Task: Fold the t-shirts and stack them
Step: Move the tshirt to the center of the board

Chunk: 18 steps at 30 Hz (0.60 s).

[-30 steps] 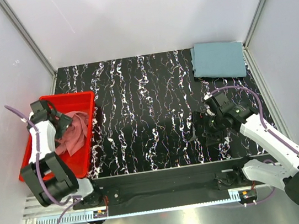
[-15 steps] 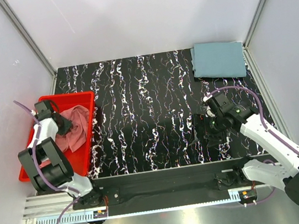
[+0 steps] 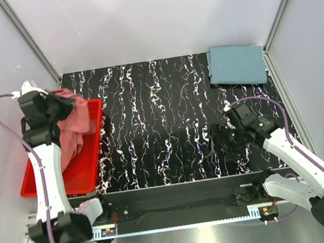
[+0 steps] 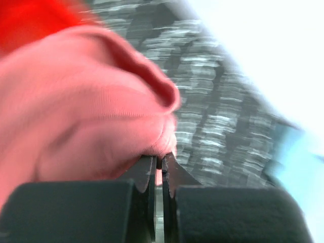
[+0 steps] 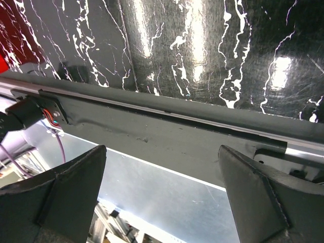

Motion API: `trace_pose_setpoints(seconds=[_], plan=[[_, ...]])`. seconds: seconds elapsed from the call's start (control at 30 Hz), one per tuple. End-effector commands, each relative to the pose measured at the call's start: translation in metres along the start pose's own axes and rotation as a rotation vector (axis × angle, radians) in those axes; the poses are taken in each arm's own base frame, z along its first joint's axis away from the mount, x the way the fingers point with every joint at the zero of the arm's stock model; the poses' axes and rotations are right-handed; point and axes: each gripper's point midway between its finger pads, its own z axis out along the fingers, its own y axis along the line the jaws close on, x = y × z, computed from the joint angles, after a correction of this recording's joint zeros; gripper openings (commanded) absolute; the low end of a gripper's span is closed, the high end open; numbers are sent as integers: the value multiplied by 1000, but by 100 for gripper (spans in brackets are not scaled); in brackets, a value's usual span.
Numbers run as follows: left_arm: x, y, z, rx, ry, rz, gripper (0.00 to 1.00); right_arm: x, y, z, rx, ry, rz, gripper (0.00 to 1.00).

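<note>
the left gripper (image 4: 161, 164), pinched tight on the salmon-pink t-shirt (image 3: 73, 125), holds it above the red tray (image 3: 87, 168) at the table's (image 3: 147, 99) left edge, mid-pickup. right gripper (image 5: 162, 192) wide, empty. grey-blue t-shirt (image 3: 237, 65) lies folded, far right corner. next, probably: spread the pink one flat mid-table.

The left wrist view is smeared throughout: the salmon-pink shirt (image 4: 86, 111) runs off the left edge, and a pale blue patch (image 4: 298, 172) at the right edge is unreadable. From above, the shirt covers the red tray's (image 3: 87, 168) upper-left corner. The right gripper (image 5: 162, 157) is cropped by the bottom edge.
</note>
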Motion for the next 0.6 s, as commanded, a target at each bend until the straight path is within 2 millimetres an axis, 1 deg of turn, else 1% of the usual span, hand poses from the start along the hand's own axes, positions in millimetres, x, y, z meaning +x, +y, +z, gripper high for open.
trace_pose_setpoints(seconds=[0.0, 0.03, 0.07, 0.1, 0.13, 0.17, 0.2, 0.23, 0.27, 0.3, 0.33, 0.37, 0.4, 0.43, 0.47, 0.5, 0.53, 0.57], plan=[[5, -123, -49, 442, 26, -74, 0, -7, 5, 0, -22, -46, 35, 100], [3, -142, -58, 485, 27, -67, 0, -8, 6, 0, -25, -45, 42, 100], [10, -154, -64, 497, 62, -42, 0, -8, 7, -1, -26, -46, 41, 100], [26, -178, -76, 544, 119, 7, 0, -9, 7, -2, -22, -50, 43, 100], [13, -207, -91, 605, 108, 65, 0, -11, 9, -3, -25, -56, 39, 100], [23, -215, -99, 618, 158, 92, 0, -12, 9, -5, -21, -62, 36, 100], [32, -235, -116, 685, 194, 133, 0, -14, 8, -5, -12, -70, 36, 99], [25, -251, -138, 749, 178, 159, 0, -16, 9, -8, -12, -80, 31, 100], [27, -259, -147, 778, 192, 170, 0, -16, 9, -9, -8, -81, 32, 100], [32, -269, -161, 829, 210, 181, 0, -17, 9, -10, -5, -87, 30, 100], [33, -278, -176, 880, 227, 173, 0, -18, 10, -12, -6, -91, 30, 100], [32, -284, -188, 921, 226, 171, 0, -18, 10, -13, -5, -95, 28, 100], [41, -291, -199, 963, 252, 178, 0, -19, 10, -13, -6, -102, 31, 100], [46, -292, -202, 971, 267, 169, 0, -19, 11, -15, -10, -109, 29, 100], [61, -292, -195, 979, 307, 150, 0, -20, 11, -16, -11, -112, 29, 100], [71, -291, -202, 1019, 348, 132, 0, -19, 10, -16, -9, -114, 32, 100], [79, -292, -203, 1035, 391, 78, 0, -19, 10, -16, -10, -116, 38, 100], [93, -290, -190, 1042, 410, 61, 0, -18, 10, -16, -14, -117, 39, 100]])
